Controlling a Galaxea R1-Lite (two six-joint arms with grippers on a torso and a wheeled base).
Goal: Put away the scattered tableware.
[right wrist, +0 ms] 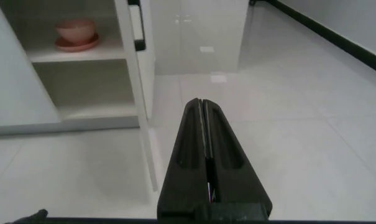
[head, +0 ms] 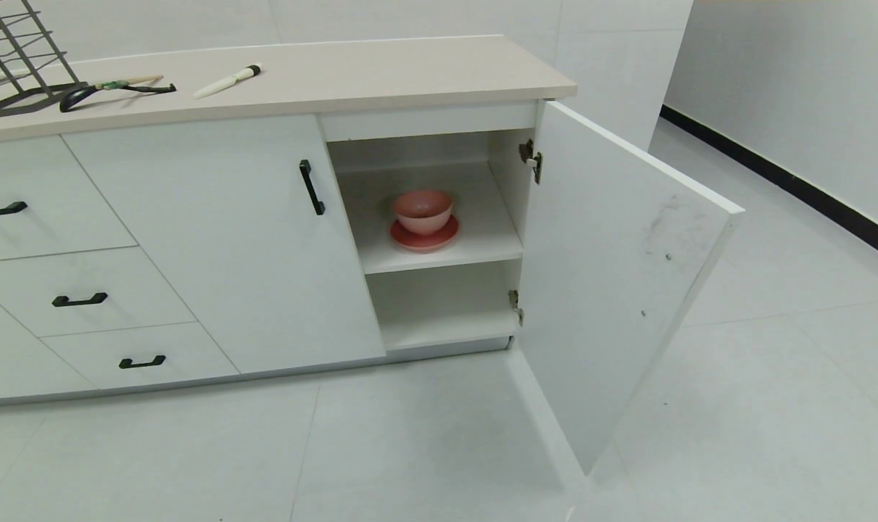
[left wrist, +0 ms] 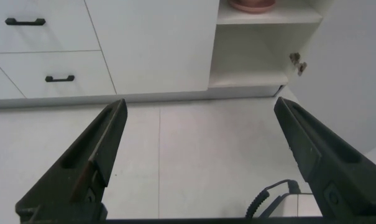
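A pink bowl [head: 423, 210] sits on a red plate [head: 424, 236] on the middle shelf of the open cupboard [head: 439, 254]. The right wrist view shows the bowl [right wrist: 74, 28] and plate [right wrist: 76, 43] from farther off. My left gripper [left wrist: 200, 102] hangs open above the floor in front of the cabinet, nothing between its fingers [left wrist: 97, 152]; the plate's rim [left wrist: 253, 5] shows far beyond it. My right gripper [right wrist: 203, 106] is shut and holds nothing, low over the floor beside the open door's edge [right wrist: 138, 106].
The cupboard door [head: 613, 275] swings wide open to the right. On the countertop [head: 380, 69] lie a white-handled utensil [head: 227, 81], a black-handled tool [head: 116, 88] and a dark wire rack [head: 14, 58]. Drawers [head: 80, 299] are shut. Bare tiled floor [head: 772, 399] lies all around.
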